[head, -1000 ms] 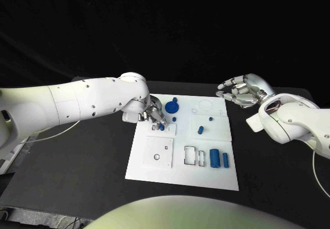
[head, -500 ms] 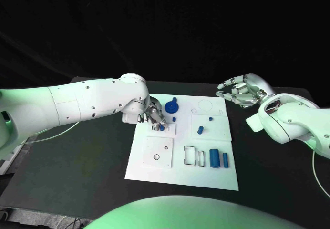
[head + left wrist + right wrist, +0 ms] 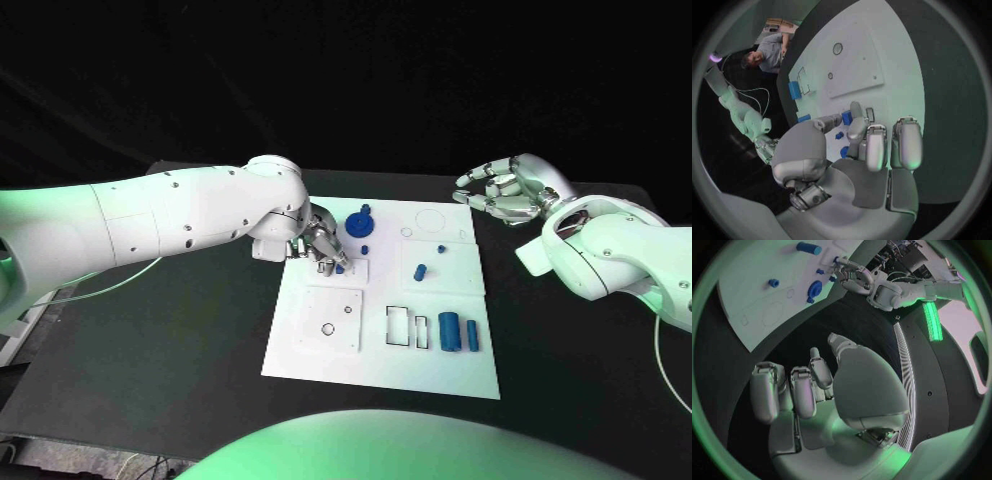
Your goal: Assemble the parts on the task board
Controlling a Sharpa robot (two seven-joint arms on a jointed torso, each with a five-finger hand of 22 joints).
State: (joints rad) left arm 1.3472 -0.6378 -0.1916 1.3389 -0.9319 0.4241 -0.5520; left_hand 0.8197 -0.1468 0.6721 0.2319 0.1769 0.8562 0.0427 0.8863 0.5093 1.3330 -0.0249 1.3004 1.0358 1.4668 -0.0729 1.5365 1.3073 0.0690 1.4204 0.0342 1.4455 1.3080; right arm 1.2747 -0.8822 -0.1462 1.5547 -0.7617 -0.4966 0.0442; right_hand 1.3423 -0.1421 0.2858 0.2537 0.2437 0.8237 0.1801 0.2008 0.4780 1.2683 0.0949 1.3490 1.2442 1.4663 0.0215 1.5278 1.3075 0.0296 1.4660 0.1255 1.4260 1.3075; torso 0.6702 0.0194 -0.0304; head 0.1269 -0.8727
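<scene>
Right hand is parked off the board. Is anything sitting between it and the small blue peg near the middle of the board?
Nothing visible blocks it. The right hand hovers beyond the task board's far right corner, holding nothing. Between it and the small blue peg lies only bare board with an outlined circle. The left hand works at the board's far left side, off that line.

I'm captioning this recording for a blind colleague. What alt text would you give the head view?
The robot's left hand has its fingertips on either side of a small blue peg on the upper left of the white rectangular task board, which lies on a black table. Its right hand hovers beyond the board's far right corner, fingers curled, holding nothing. More blue parts lie on the board.
</scene>
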